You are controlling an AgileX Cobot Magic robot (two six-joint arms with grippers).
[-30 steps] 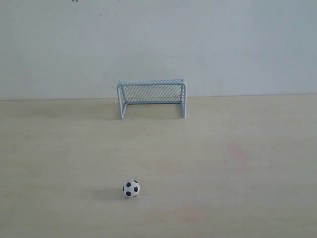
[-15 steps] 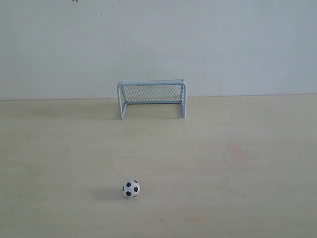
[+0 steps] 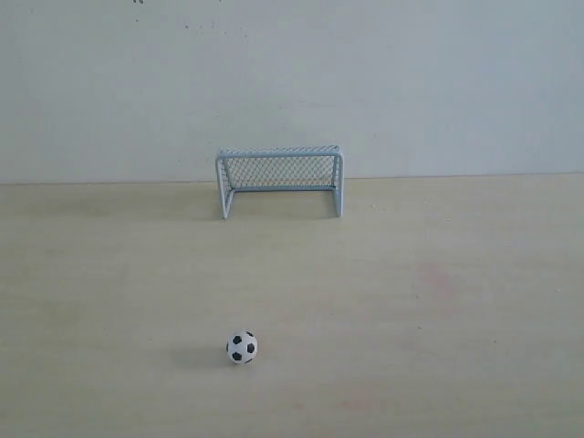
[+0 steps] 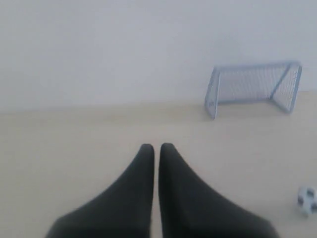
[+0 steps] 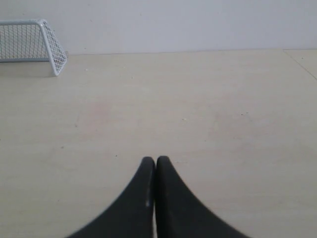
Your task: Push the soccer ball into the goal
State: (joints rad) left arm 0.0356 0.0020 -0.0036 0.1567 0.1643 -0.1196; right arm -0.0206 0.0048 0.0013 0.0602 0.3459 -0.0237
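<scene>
Pale beige wood-grain bench [image 3: 109,274] fills the lower half of what I see: flat, matte, evenly lit. One faint pinkish smudge [image 3: 436,278] on it, right of centre in the exterior view. Plain off-white wall [image 3: 438,82] stands behind and meets the bench along a straight horizontal line. A few tiny dark specks [image 3: 187,26] sit high on the wall. My right wrist view adds a thin dark seam [image 5: 302,63] cutting across one bench corner, and small scattered flecks [image 5: 184,119] on the surface.
</scene>
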